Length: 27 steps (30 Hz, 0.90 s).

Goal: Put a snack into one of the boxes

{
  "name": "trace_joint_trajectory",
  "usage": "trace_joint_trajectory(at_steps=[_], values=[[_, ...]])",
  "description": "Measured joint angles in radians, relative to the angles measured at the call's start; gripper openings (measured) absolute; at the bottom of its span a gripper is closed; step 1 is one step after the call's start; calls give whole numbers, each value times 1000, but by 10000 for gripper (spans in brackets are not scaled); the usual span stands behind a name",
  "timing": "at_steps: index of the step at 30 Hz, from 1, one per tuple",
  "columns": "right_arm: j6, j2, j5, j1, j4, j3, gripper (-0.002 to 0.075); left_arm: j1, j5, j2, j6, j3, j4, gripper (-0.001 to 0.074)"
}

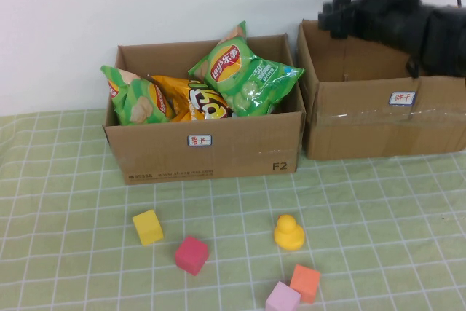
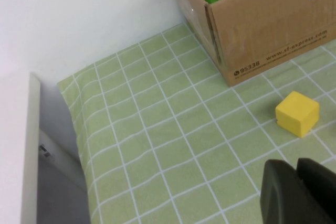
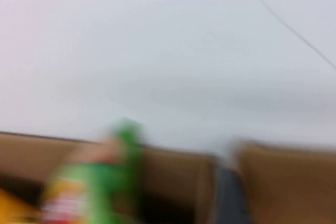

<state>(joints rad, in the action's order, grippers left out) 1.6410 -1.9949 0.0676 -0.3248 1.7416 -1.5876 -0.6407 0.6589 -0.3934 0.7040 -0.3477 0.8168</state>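
Note:
The left cardboard box (image 1: 204,152) holds a green Lay's chip bag (image 1: 244,74), an orange chip bag (image 1: 193,100) and another green bag (image 1: 135,100). The right cardboard box (image 1: 378,121) shows no snack inside. My right gripper (image 1: 336,16) hangs above the right box's far left corner, and nothing shows in it. The right wrist view is blurred and shows a green bag (image 3: 105,182) and box walls (image 3: 289,182). My left gripper (image 2: 296,182) is shut and empty, well above the cloth and short of a yellow cube (image 2: 297,113). It is out of the high view.
On the green checked cloth in front of the boxes lie a yellow cube (image 1: 148,226), a red cube (image 1: 191,255), a yellow duck (image 1: 288,233), an orange cube (image 1: 306,282) and a pink cube (image 1: 282,298). A white wall stands behind the boxes.

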Motion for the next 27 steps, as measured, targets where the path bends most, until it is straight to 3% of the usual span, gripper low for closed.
trace_joint_trajectory(at_steps=[2, 5, 8, 12, 17, 22, 27], values=[[1, 44, -114, 0, 0, 13, 366, 0, 0, 0, 3, 0, 13, 28], [-9, 103, -336, 0, -15, 35, 133, 0, 0, 0, 3, 0, 22, 28], [-123, 132, -590, 0, -159, 40, 41, 0, 0, 0, 7, 0, 24, 28], [-410, 137, -855, 0, -480, 42, 11, 0, 0, 0, 11, 0, 26, 28], [-779, 138, -1065, 0, -1061, 46, 6, 0, 0, 0, 14, 0, 26, 28], [-1108, 205, -1020, 0, -1516, 127, 6, 0, 0, 0, 15, 0, 26, 28], [-1270, 360, -880, 1, -1670, 291, 5, 0, 0, 0, 15, 0, 26, 28]])
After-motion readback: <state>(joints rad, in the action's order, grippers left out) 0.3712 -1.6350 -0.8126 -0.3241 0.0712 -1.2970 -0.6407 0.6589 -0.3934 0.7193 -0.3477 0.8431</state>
